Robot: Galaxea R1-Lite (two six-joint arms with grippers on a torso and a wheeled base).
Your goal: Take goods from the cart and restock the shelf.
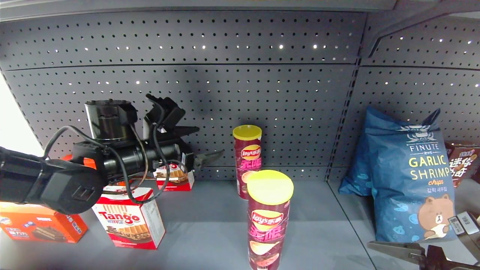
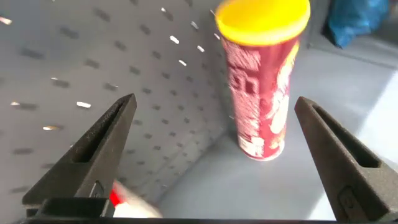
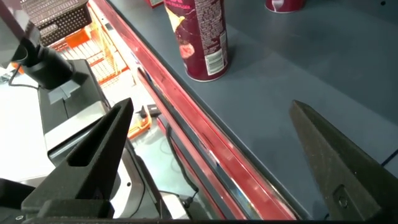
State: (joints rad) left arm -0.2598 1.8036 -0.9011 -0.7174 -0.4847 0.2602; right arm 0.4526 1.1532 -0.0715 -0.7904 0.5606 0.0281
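Note:
Two red chip cans with yellow lids stand on the grey shelf (image 1: 210, 228). The rear can (image 1: 247, 159) is close to the pegboard back, and the front can (image 1: 268, 221) is near the shelf's front edge. My left gripper (image 1: 204, 144) hovers open just left of the rear can, fingers pointing at it. Between its spread fingers, the left wrist view shows that can (image 2: 264, 81) upright a little ahead of the empty left gripper (image 2: 216, 102). My right gripper (image 1: 420, 245) is low at the front right, open. In the right wrist view the right gripper (image 3: 211, 107) is empty over the shelf's front lip, short of the front can (image 3: 199, 37).
Wafer boxes (image 1: 129, 221) and an orange box (image 1: 41, 225) stand under my left arm. A blue shrimp chips bag (image 1: 408, 180) and a brown bag (image 1: 463, 161) fill the right bay. An orange cart (image 3: 68, 37) sits below the shelf's red edge strip (image 3: 186, 106).

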